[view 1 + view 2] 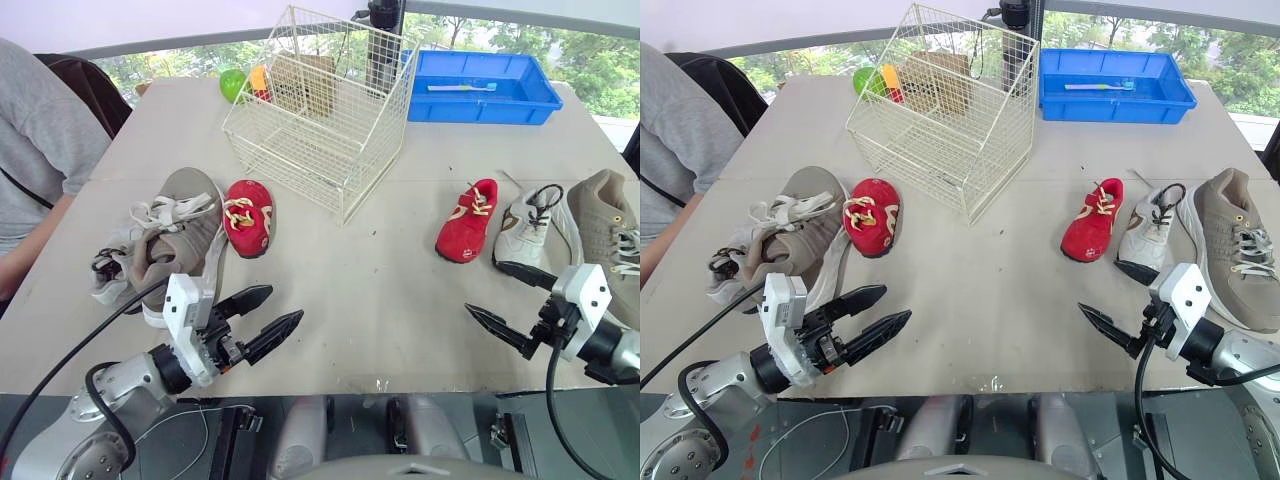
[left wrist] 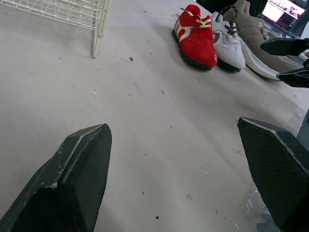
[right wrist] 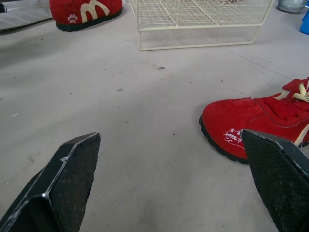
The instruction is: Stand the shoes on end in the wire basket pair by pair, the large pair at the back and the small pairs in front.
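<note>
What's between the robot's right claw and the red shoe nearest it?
Nothing but bare table: the right wrist view shows it running clear from the right gripper to the red shoe.

Cream-coated wire basket (image 1: pixel 330 130), suede-like red shoe (image 1: pixel 467 235)

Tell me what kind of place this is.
Probably an indoor robot test room, not a home: a plain worktable staged with a wire basket and blue bin, a window onto trees behind, a person seated alongside.
</note>
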### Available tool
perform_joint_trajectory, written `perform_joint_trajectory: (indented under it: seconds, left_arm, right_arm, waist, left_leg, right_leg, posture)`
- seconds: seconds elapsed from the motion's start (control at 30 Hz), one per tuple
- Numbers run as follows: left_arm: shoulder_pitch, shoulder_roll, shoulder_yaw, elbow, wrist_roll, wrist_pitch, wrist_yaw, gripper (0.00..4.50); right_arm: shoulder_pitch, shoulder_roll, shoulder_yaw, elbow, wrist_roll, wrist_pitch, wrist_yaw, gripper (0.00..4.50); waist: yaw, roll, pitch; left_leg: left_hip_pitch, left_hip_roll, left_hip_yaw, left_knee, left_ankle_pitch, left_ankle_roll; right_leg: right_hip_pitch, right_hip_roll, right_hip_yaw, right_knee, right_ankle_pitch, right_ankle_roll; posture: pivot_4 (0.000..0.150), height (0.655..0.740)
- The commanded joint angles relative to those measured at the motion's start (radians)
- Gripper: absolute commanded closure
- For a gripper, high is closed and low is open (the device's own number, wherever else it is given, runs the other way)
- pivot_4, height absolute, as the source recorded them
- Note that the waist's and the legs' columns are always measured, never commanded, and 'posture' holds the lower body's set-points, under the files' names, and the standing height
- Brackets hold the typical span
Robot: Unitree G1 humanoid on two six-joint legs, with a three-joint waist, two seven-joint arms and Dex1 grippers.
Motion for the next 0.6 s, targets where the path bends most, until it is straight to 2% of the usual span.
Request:
perform_joint_trajectory:
  seconds: [0.03, 0.23, 0.33, 0.43, 0.53, 0.6]
  left_arm:
    - [-0.009, -0.009, 0.018, -0.045, -0.016, -0.015, 0.016, 0.04]
    - [-0.026, -0.051, 0.028, -0.06, 0.001, -0.08, 0.016, 0.04]
    - [-0.007, -0.088, 0.036, -0.069, 0.028, -0.148, 0.005, 0.04]
    - [0.016, -0.113, 0.038, -0.072, 0.036, -0.196, -0.023, 0.04]
    - [0.019, -0.128, 0.035, -0.054, 0.081, -0.225, -0.004, 0.04]
    - [0.023, -0.135, 0.04, -0.036, 0.1, -0.237, 0.002, 0.04]
  right_arm:
    - [-0.054, 0.004, 0.016, -0.043, 0.02, 0.014, -0.028, 0.0]
    - [-0.25, -0.009, 0.124, -0.105, 0.045, 0.141, -0.111, 0.0]
    - [-0.517, -0.043, 0.221, -0.135, 0.119, 0.394, -0.193, 0.0]
    - [-0.813, -0.002, 0.319, -0.044, 0.167, 0.617, -0.25, 0.0]
    - [-1.097, 0.123, 0.457, 0.119, 0.098, 0.703, -0.309, 0.0]
    - [-1.261, 0.172, 0.567, 0.238, 0.043, 0.745, -0.294, 0.0]
  waist:
    - [0.0, 0.0, 0.0]
    - [-0.006, 0.0, 0.0]
    - [-0.01, 0.001, 0.0]
    - [-0.011, 0.001, 0.0]
    - [0.0, -0.001, -0.001]
    - [-0.012, 0.002, 0.001]
  left_leg:
    - [0.0, 0.0, 0.0, 0.0, 0.0, 0.0]
    - [0.001, 0.0, 0.0, 0.0, 0.0, 0.0]
    - [0.0, 0.0, 0.001, 0.0, 0.0, 0.0]
    - [0.0, 0.0, 0.003, 0.0, 0.0, 0.0]
    - [-0.003, 0.0, -0.002, 0.0, 0.0, 0.0]
    - [-0.005, -0.001, -0.001, 0.0, 0.0, 0.0]
  right_leg:
    - [0.0, 0.0, 0.0, 0.0, 0.0, 0.0]
    - [0.0, 0.001, 0.001, 0.001, 0.001, -0.001]
    - [-0.001, 0.001, 0.002, 0.001, 0.003, 0.0]
    - [-0.004, 0.0, 0.003, 0.003, 0.003, -0.001]
    - [-0.005, 0.001, -0.002, 0.003, 0.003, -0.001]
    - [-0.007, 0.0, -0.001, 0.004, 0.003, -0.001]
  posture:
    - [0.15, 0.74]
    - [0.15, 0.74]
    - [0.15, 0.74]
    - [0.15, 0.74]
    - [0.15, 0.74]
    - [0.15, 0.74]
